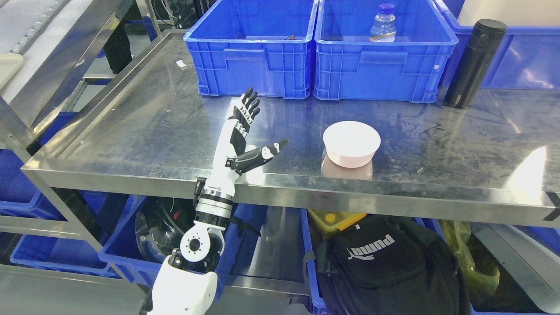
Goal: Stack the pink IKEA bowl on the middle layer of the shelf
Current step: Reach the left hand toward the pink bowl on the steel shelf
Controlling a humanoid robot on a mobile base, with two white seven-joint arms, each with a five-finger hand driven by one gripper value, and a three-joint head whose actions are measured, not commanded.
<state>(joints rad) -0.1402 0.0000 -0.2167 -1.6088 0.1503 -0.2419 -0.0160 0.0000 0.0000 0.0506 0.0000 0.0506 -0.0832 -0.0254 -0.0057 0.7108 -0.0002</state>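
A pink bowl stands on the steel shelf, near its front edge and right of the middle. It appears to sit on top of another pink bowl, though that may be its reflection in the metal. My left hand reaches up over the shelf's front edge, well to the left of the bowl. Its fingers are stretched out and the thumb points toward the bowl. The hand is open and holds nothing. The right arm does not show.
Two blue crates stand at the back of the shelf; the right one holds a water bottle. A black flask stands at the back right. Below the shelf are blue bins, a black bag and a helmet.
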